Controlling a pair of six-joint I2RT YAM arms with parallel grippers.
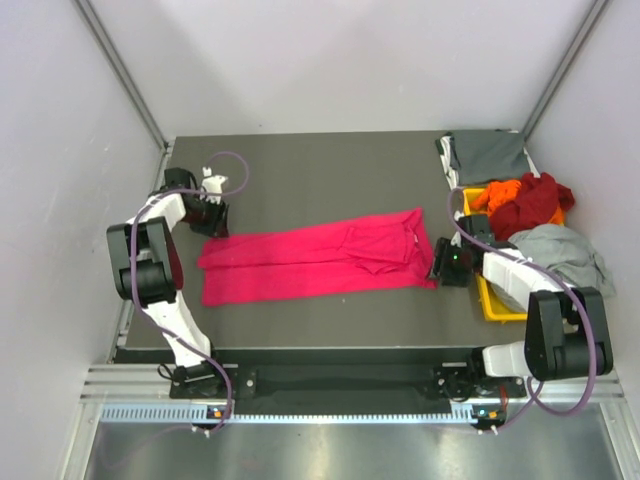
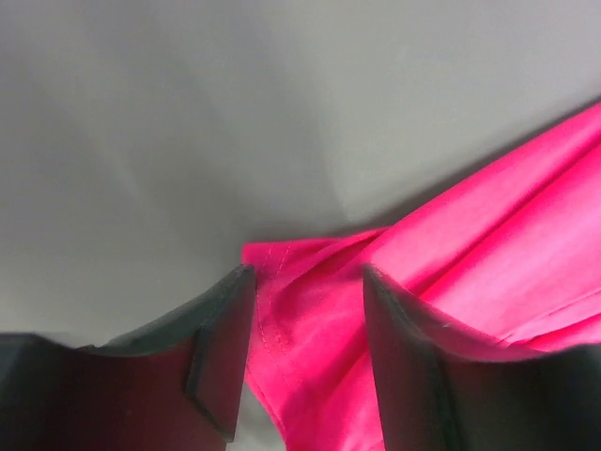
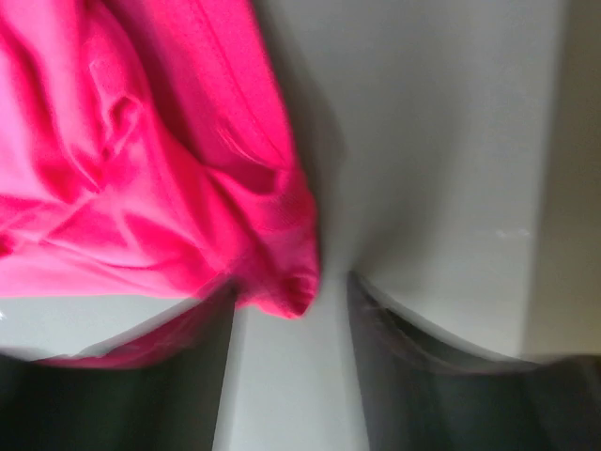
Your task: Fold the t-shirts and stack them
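Note:
The magenta-pink t-shirt point(image 1: 320, 260) lies as a long band across the middle of the table. My left gripper point(image 1: 215, 224) is at its far left corner. In the left wrist view the gripper point(image 2: 308, 282) is open, with the hemmed corner of the pink shirt point(image 2: 310, 310) lying between the jaws. My right gripper point(image 1: 440, 264) is at the shirt's near right corner. In the right wrist view the gripper point(image 3: 291, 305) is open, with the tip of the pink shirt point(image 3: 282, 282) just between the jaws. A folded dark grey t-shirt point(image 1: 487, 155) lies at the back right.
A yellow bin point(image 1: 497, 308) stands at the right edge, beside my right arm. It holds an orange shirt point(image 1: 497, 192), a dark red shirt point(image 1: 538, 200) and a light grey shirt point(image 1: 562, 250). White walls close in the table.

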